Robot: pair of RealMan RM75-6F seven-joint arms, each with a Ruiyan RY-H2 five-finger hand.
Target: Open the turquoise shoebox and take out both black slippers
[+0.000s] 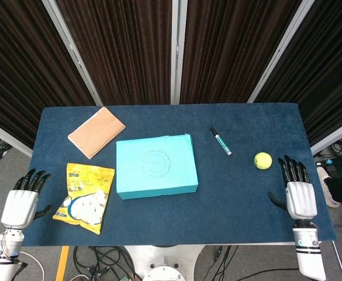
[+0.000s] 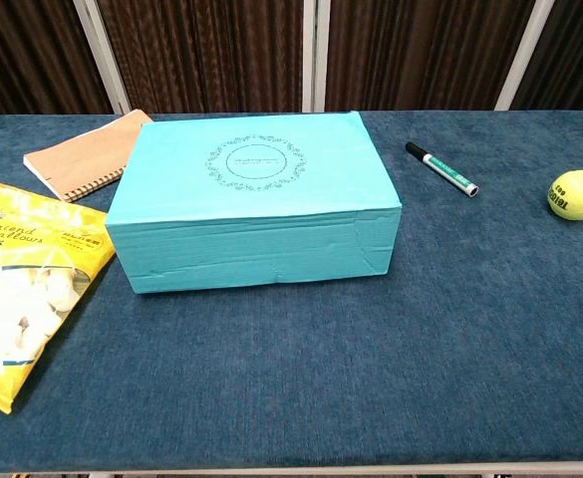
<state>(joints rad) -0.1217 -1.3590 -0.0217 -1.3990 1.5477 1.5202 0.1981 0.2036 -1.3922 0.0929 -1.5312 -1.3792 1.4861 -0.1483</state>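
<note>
**Box still closed, both hands waiting at the table's sides**

The shoebox (image 1: 156, 166) sits in the middle of the table (image 1: 241, 193), its lid down, so the slippers inside cannot be seen. The left hand (image 1: 22, 205) hangs off the table edge well to the left of the box, fingers spread and holding nothing. The right hand (image 1: 298, 196) rests over the table's right end, also spread and empty.

The step in hand looks to be lifting the lid. It would go best with one hand on each short end of the box, fingers hooked under the lid's rim and raised evenly, so the base stays put.

Left of the box lies a yellow snack bag (image 1: 85, 197); its print is too small to read surely. Behind-left is a notebook (image 1: 96, 132). Right of the box lie a marker (image 1: 221, 141) and a tennis ball (image 1: 262, 160) with dark lettering, unreadable. The lid bears a round ornamental emblem (image 2: 255, 163), its words too fine to read.
</note>
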